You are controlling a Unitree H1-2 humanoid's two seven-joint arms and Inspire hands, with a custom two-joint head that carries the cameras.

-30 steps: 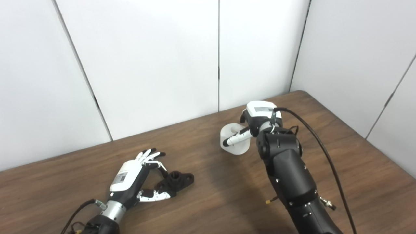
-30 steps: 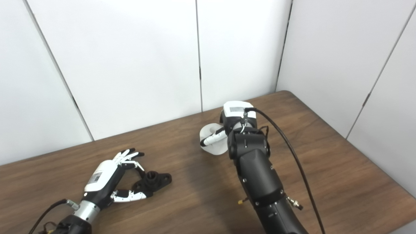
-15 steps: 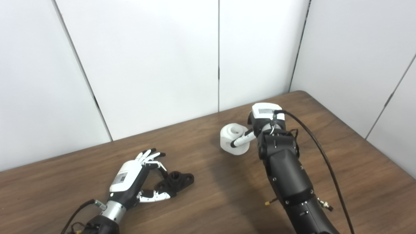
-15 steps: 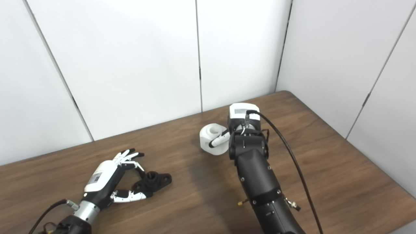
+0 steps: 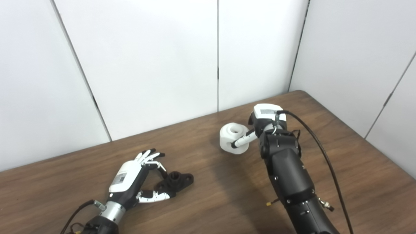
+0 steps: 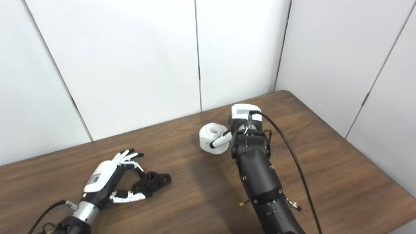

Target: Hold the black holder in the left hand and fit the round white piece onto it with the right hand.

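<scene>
Where the right hand meets the white piece, only its thumb shows, lying across the piece's near side; the fingers are hidden behind the piece and the wrist, so whether they clamp it cannot be told. Whether the piece rests on the table or hangs just above it is also unclear. It is a short round drum with a central hole; its axis stands nearly upright, tilted slightly toward the camera, hole facing up. It sits toward the far right of the table, well apart from the holder. Right forearm and cable run off the bottom edge.

Left hand: only the index finger bends toward the holder's far-left side and the thumb lies along the table below it, spread in a loose pinch; the index finger and thumb tips seem to touch the holder, but actual contact is hard to make out. The holder lies flat on the table at left centre, its long axis running from near-left to far-right, a round socket opening upward at its middle and a small flange at the far end. Its near end lies between the index finger and the thumb. Left forearm is cut off at the bottom-left corner
</scene>
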